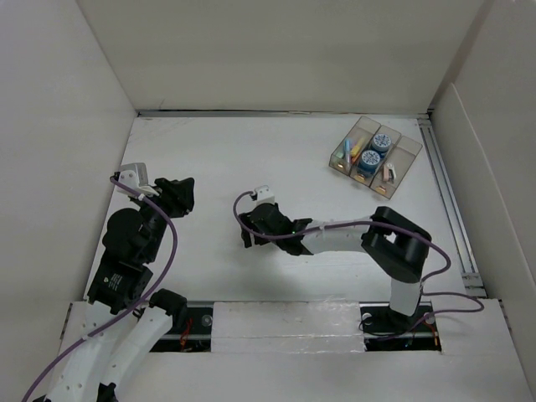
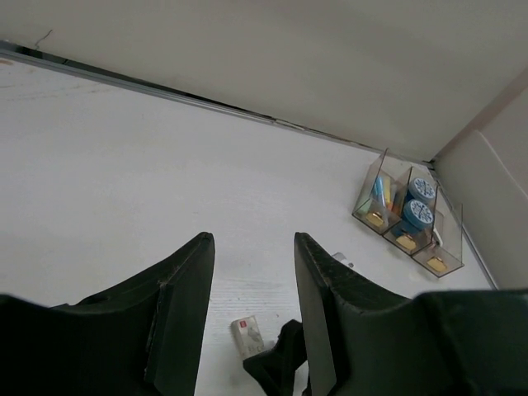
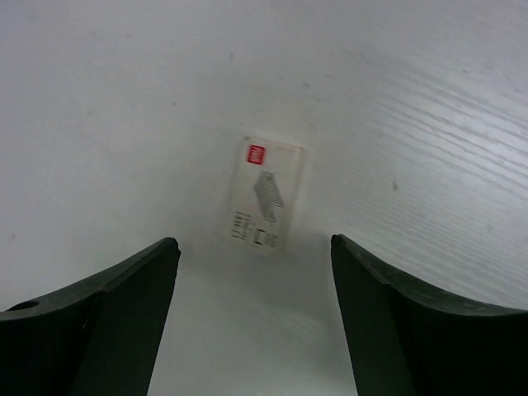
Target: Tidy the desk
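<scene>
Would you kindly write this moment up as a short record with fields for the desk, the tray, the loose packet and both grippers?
desk: white, matte
tray: far right corner, three compartments
tubs: two, round, blue-topped, in the tray's middle compartment
packet: small, white with a red mark, lying flat on the desk
left gripper: open, empty, over the desk's left side
right gripper: open, aimed at the packet, not gripping it
</scene>
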